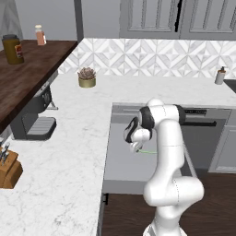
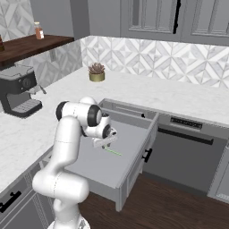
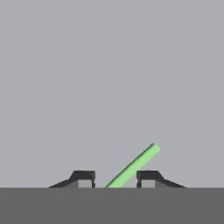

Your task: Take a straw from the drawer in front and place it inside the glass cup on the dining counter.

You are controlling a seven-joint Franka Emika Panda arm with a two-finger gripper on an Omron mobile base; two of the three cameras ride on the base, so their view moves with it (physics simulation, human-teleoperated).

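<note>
The wide grey drawer (image 1: 122, 173) (image 2: 100, 172) stands pulled out below the white counter. A thin light-green straw (image 1: 148, 152) (image 2: 114, 152) (image 3: 135, 162) lies flat on its floor. My gripper (image 1: 136, 148) (image 2: 103, 144) (image 3: 116, 180) points down into the drawer, right over one end of the straw. In the hand view the straw runs slantwise between the two dark fingertips (image 3: 85, 177), close to the right one, with a gap still showing on the left. The jaws are narrowed around the straw but not pressed on it. The glass cup is out of view, but the dining counter is in view.
A dishwasher (image 1: 205, 133) (image 2: 188, 152) adjoins the drawer's right side. On the marble counter (image 1: 69, 152) stand a coffee machine (image 1: 32, 122) (image 2: 20, 96), a small potted plant (image 1: 86, 78) (image 2: 96, 74), a knife block (image 1: 8, 168) and a soap bottle (image 1: 221, 76).
</note>
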